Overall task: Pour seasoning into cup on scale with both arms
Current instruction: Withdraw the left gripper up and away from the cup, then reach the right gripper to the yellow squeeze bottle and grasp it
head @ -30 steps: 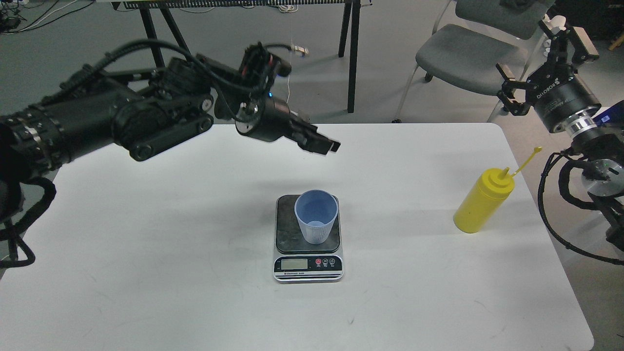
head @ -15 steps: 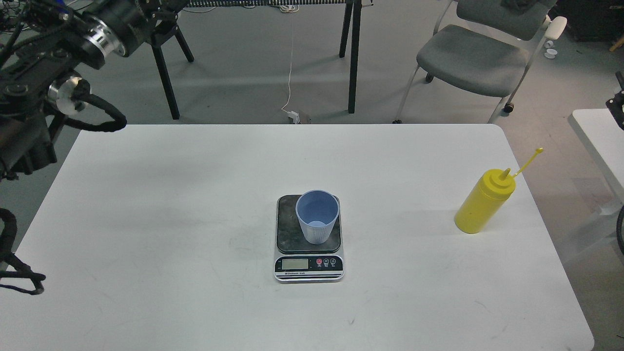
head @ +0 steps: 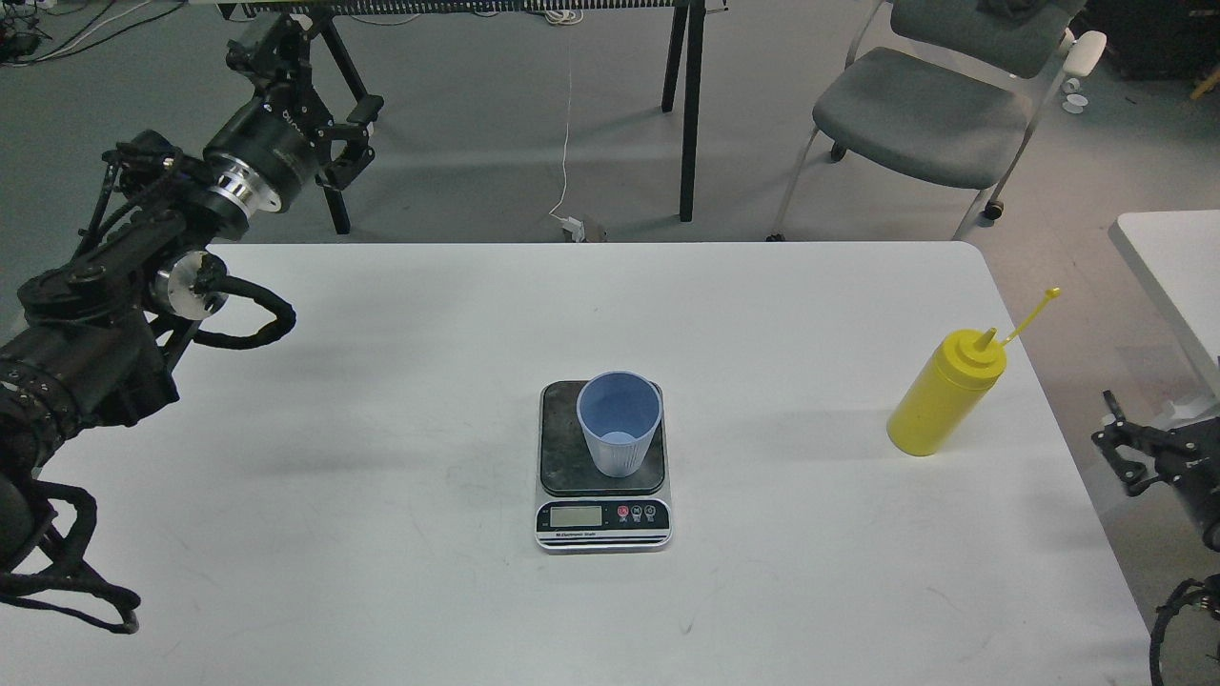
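The light blue cup stands upright on the dark plate of the scale at the table's middle. The cup looks empty. The yellow seasoning bottle stands upright near the table's right edge, its cap strap sticking up to the right. My left gripper is raised beyond the table's back left corner, far from the cup; it looks open and empty. My right gripper shows only in part at the right edge, off the table and below right of the bottle. Its fingers cannot be told apart.
The white table carries only the scale and bottle. A grey chair and black table legs stand behind it. A second white table is at the right edge.
My left arm has swung from over the scale to the back left corner. My right gripper has dropped from high at the right to low beside the table's right edge. Cup, scale and bottle are unmoved.
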You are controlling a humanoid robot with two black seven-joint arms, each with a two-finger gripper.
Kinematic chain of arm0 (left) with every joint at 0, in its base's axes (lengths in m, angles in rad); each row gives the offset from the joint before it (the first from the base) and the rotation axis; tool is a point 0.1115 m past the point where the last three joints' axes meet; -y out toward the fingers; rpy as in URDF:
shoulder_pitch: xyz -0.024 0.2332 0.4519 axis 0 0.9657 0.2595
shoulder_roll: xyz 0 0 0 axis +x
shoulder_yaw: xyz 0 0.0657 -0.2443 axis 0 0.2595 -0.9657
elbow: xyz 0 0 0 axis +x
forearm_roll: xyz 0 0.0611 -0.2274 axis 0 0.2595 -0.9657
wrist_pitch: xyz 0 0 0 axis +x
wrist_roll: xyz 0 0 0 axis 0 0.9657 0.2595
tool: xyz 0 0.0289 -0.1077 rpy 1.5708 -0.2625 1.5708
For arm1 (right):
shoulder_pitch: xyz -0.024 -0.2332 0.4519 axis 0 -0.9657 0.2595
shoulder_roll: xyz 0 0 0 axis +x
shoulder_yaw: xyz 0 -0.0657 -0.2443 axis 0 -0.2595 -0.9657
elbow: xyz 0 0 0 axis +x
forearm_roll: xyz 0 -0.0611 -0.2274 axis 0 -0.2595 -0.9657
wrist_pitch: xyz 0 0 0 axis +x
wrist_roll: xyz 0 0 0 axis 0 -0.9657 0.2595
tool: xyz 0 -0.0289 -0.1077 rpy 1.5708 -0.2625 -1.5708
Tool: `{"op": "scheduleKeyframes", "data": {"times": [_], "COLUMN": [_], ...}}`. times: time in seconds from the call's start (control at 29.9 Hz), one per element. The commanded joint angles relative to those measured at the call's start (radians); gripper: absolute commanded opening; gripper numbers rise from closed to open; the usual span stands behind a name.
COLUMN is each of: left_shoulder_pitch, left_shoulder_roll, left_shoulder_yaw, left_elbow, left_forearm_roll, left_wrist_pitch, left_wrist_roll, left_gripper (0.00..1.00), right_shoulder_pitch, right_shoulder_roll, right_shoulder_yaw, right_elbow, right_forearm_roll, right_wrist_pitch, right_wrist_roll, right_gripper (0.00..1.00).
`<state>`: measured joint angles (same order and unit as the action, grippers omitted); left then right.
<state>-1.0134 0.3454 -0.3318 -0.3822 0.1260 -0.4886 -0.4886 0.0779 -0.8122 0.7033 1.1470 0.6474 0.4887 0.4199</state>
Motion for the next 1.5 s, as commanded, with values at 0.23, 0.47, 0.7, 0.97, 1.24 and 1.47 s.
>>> {"op": "scheduleKeyframes", "data": {"times": [0.23, 0.47, 0.7, 0.97, 1.24, 1.47], "left_shoulder_pitch": [0.036, 0.036, 0.042, 0.044, 0.044, 0.045], "left_shoulder_roll": [-0.019, -0.016, -0.017, -0.016, -0.020, -0.017], "left_shoulder_yaw": [0.005, 0.007, 0.010, 0.014, 0.014, 0.016], "left_elbow": [0.040, 0.042, 0.054, 0.054, 0.052, 0.052], "left_forearm_roll": [0.007, 0.011, 0.014, 0.017, 0.053, 0.053], "left_wrist_pitch": [0.000, 0.000, 0.000, 0.000, 0.000, 0.000], "left_wrist_roll": [0.000, 0.000, 0.000, 0.000, 0.000, 0.000], "left_gripper": [0.99, 0.99, 0.99, 0.99, 0.99, 0.99], "right_shoulder_pitch": [-0.003, 0.000, 0.020, 0.062, 0.120, 0.146], "right_shoulder_roll": [0.223, 0.307, 0.346, 0.364, 0.432, 0.495], "right_shoulder_yaw": [0.002, 0.010, 0.042, 0.059, 0.073, 0.149], "right_elbow": [-0.004, -0.019, -0.099, -0.142, -0.171, -0.254], "right_forearm_roll": [-0.167, -0.199, -0.215, -0.256, -0.278, -0.443], "right_wrist_pitch": [0.000, 0.000, 0.000, 0.000, 0.000, 0.000], "right_wrist_roll": [0.002, 0.004, 0.004, 0.010, 0.022, 0.069], "right_gripper": [1.00, 1.00, 1.00, 1.00, 0.99, 0.70]}}
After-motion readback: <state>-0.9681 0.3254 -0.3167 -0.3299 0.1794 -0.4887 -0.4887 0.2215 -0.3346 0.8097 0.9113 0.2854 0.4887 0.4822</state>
